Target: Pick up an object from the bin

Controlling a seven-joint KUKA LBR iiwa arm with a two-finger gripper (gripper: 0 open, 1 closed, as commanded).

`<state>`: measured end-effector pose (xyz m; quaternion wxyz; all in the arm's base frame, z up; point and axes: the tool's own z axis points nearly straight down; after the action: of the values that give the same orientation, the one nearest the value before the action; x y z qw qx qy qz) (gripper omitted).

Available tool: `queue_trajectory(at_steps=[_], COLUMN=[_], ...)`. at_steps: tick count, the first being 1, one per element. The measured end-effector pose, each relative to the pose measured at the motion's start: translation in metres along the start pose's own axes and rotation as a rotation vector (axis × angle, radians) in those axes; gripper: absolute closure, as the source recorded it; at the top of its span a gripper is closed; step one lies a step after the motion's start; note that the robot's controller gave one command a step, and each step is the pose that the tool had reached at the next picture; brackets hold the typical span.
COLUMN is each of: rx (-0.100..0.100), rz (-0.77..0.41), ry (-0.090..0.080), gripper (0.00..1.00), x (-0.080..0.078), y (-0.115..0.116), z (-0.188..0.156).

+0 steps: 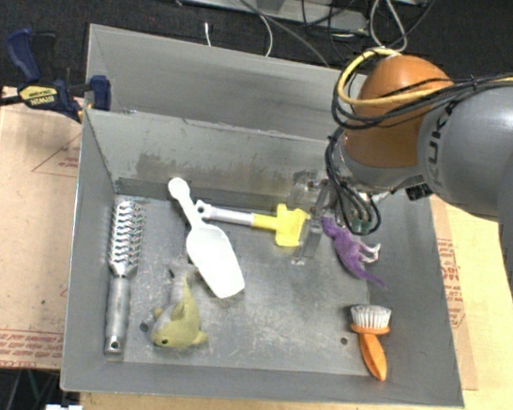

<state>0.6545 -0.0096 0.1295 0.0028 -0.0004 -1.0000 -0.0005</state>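
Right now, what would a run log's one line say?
gripper: between yellow-headed white-handled tool and purple plastic toy figure | grey metal bin, back half | nothing lifted

We find the bin (248, 331) evenly and moderately lit from above: its grey floor reads mid-tone, the far wall (208, 79) somewhat paler. Shadows are soft and short, with a faint one beneath the tool (308, 230) and thin ones beside the white scoop (216, 260). The orange cover (394, 105) carries a dull sheen on top. Surroundings above the bin lie dark.

Top of purple toy (352, 253) obscured beneath end effector (317, 221).
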Motion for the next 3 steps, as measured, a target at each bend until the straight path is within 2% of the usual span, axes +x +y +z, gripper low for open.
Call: queue_trajectory(at_steps=[1,2,3], rx=[0.000,-0.002,0.000], rz=[0.000,0.121,0.078], ry=[-0.008,-0.011,-0.016], gripper=[0.00,0.00,0.00], x=[-0.002,0.004,0.008], y=[0.000,0.020,0.017], z=[-0.005,0.058,0.018])
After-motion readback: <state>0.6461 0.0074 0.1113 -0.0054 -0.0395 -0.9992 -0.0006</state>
